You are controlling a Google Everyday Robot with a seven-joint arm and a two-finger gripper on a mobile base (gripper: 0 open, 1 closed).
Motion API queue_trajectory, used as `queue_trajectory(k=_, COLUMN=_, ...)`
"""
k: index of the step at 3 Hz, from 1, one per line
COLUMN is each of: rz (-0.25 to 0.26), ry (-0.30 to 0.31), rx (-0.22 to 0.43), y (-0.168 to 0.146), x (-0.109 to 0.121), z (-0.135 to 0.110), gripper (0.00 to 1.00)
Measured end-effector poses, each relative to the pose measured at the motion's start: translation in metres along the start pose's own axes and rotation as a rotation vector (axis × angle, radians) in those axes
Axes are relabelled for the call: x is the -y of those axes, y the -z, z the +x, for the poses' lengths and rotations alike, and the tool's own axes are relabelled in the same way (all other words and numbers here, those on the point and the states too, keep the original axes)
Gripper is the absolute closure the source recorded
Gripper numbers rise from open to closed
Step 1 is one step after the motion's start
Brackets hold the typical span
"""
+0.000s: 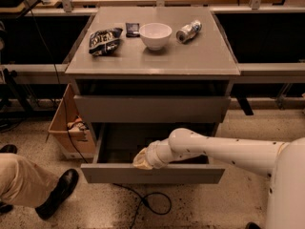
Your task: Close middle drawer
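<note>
Down low, the gripper (pixel 142 160) rests against the top edge of the middle drawer (pixel 190 174) front panel; its grip cannot be made out. That drawer stands pulled out, its open box just behind the gripper. Directly above is a closed drawer front (pixel 152 109). Higher, on the cabinet top (pixel 205 63), sit a white bowl (pixel 155 35), a chip bag (pixel 105 39) and a can (pixel 188 31). Off to the gripper's left stands a cardboard box (pixel 64 123).

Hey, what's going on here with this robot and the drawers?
The robot's arm reaches into the middle drawer, which is pulled well out of the cabinet. Its gripper sits just inside, behind the drawer's front. The drawer is not yet closed. A bowl, bag and can sit on top.
</note>
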State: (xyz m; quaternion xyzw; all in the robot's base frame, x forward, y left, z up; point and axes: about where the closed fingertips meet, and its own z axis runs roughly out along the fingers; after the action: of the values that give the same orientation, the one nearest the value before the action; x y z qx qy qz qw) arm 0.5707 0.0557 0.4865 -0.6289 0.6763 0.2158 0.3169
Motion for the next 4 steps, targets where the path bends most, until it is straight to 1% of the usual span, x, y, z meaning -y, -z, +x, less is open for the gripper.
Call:
queue_trajectory(k=1, rz=0.002, ry=-0.04, rx=-0.021, y=0.024, x=-0.01, z=0.0, gripper=1.0)
queue_trajectory(k=2, rz=-0.002, ry=-0.105, rx=-0.033, y=0.048, x=-0.03, z=0.012, gripper=1.0)
queue_trajectory(k=3, rz=-0.002, ry=-0.105, rx=-0.033, y=0.048, x=-0.03, z=0.012, gripper=1.0)
queue_trajectory(k=4, rz=-0.015, ry=-0.164, rx=0.016, y=0.031, x=-0.039, z=0.022, gripper=1.0)
